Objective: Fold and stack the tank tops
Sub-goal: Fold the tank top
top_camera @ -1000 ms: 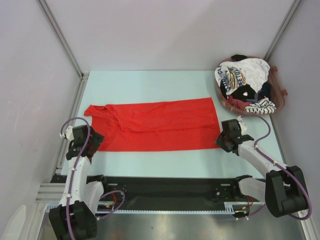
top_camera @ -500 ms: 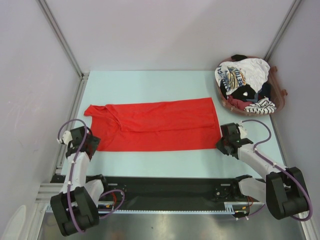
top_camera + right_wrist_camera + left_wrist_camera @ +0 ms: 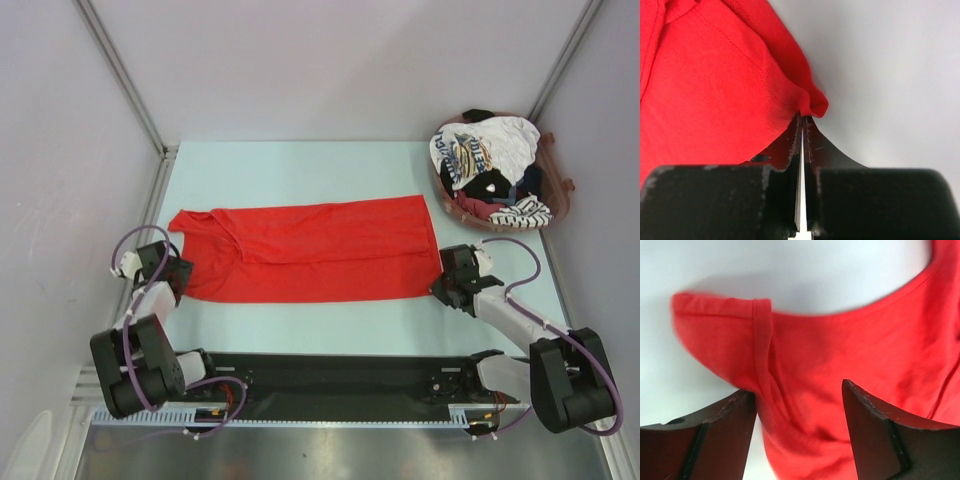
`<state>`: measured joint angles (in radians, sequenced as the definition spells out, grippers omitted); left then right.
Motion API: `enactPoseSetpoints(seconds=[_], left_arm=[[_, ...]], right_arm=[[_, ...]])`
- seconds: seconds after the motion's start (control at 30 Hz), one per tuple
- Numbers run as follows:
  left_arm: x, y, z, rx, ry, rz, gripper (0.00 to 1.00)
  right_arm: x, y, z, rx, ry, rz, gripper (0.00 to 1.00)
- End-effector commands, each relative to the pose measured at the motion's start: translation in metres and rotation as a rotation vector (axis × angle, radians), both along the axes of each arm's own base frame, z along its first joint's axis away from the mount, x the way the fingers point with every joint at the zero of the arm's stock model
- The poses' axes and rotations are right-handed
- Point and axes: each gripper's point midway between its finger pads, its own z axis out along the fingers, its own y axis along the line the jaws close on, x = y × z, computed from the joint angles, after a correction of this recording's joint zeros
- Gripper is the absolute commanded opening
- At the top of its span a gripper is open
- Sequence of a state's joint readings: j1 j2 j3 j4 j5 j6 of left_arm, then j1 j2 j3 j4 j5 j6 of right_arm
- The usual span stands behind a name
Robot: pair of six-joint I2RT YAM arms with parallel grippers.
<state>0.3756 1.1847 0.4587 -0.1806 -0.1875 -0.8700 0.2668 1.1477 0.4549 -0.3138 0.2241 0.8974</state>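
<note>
A large red tank top [image 3: 300, 250] lies spread flat across the middle of the table. At its near left corner is my left gripper [image 3: 172, 276]. In the left wrist view that gripper [image 3: 797, 388] is open, and the red cloth [image 3: 840, 345] with its hemmed strap lies between and beyond the two dark fingers [image 3: 880, 425]. At the near right corner, my right gripper [image 3: 441, 287] is shut. Its wrist view shows the gripper [image 3: 803, 117] pinching a bunched fold of the red tank top [image 3: 715, 85]. More tank tops are piled at the back right: a white printed one [image 3: 480, 150], a striped one [image 3: 525, 212] and a dark one [image 3: 495, 185].
A pinkish basket [image 3: 562, 198] at the back right corner holds the pile of tops. Grey walls with metal posts [image 3: 125, 85] close in the table on three sides. A black rail [image 3: 330, 375] runs between the arm bases along the near edge.
My right gripper has closed on the red top's near right corner. The left arm has swung left and lowered its gripper to the near left corner, jaws still open.
</note>
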Motion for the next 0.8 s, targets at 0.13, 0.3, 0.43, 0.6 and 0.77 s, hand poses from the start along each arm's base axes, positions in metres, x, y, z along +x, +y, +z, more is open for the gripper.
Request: enactPoseSetpoints(seconds=[0.13,0.3,0.43,0.6,0.77], left_arm=[[0.036,-0.002,-0.025,-0.119,0.027,-0.013,0.36],[0.078,0.004,-0.017,-0.159,0.007,-0.058,0.0],[0.098,0.004,-0.024,-0.198,0.039,-0.067,0.0],[0.143,-0.006,-0.015,-0.24,0.008,-0.13,0.0],[0.196,-0.038,-0.011,-0.261,0.023,-0.234,0.0]], right_arm=[[-0.011,0.009,0.001,-0.004,-0.003,0.042,0.0],[-0.024,0.026,-0.001,-0.005,0.016,0.093,0.0],[-0.038,0.042,-0.003,0.003,0.047,0.138,0.0],[-0.064,0.073,-0.003,0.012,0.067,0.23,0.0],[-0.105,0.132,-0.002,0.044,0.091,0.413,0.0]])
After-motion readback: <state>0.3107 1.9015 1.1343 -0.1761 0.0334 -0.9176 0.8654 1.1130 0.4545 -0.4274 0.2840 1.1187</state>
